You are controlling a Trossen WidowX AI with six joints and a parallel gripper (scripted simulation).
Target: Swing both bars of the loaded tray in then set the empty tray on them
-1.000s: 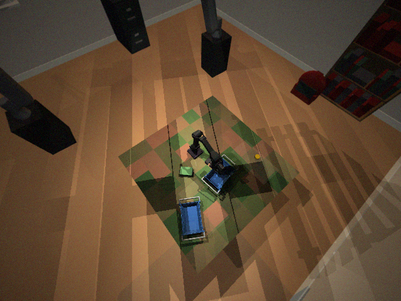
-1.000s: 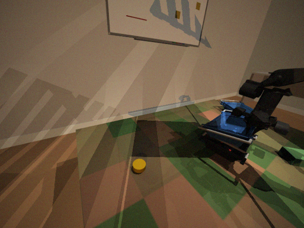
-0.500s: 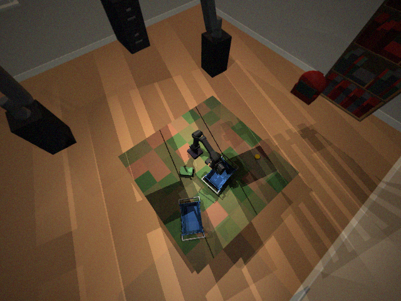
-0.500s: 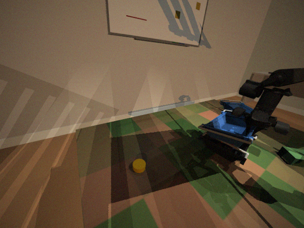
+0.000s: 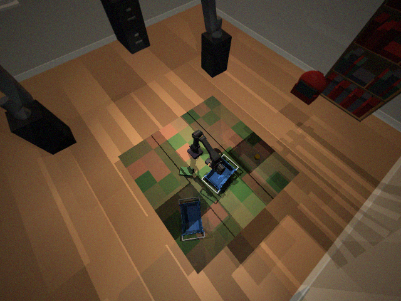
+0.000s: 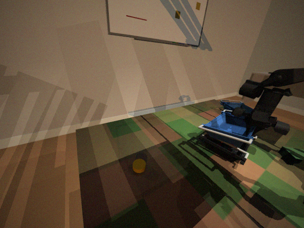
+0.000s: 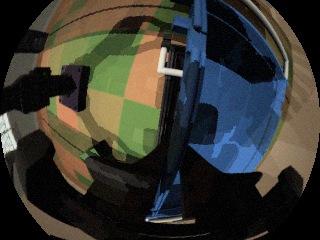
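Closed with the gripper (image 5: 220, 168) (image 6: 248, 126) (image 7: 174, 143) on the near long wall of the upper blue tray (image 5: 223, 177) (image 6: 227, 127) (image 7: 237, 107). Held over the dark tray (image 6: 218, 146) (image 7: 166, 107); cannot tell whether touching its bars. In top view, pointing lower left to upper right along the long axis, with white bars at both short ends. Roughly parallel to the dark tray. Near the lower-left end, set apart: second blue tray (image 5: 192, 218) (image 6: 236, 106), lengthwise nearly up-down. Beyond the opposite end, well apart: yellow cylinder (image 5: 257, 157) (image 6: 139, 166). Toward the arm base, near: green block (image 5: 186, 171) (image 6: 292, 155).
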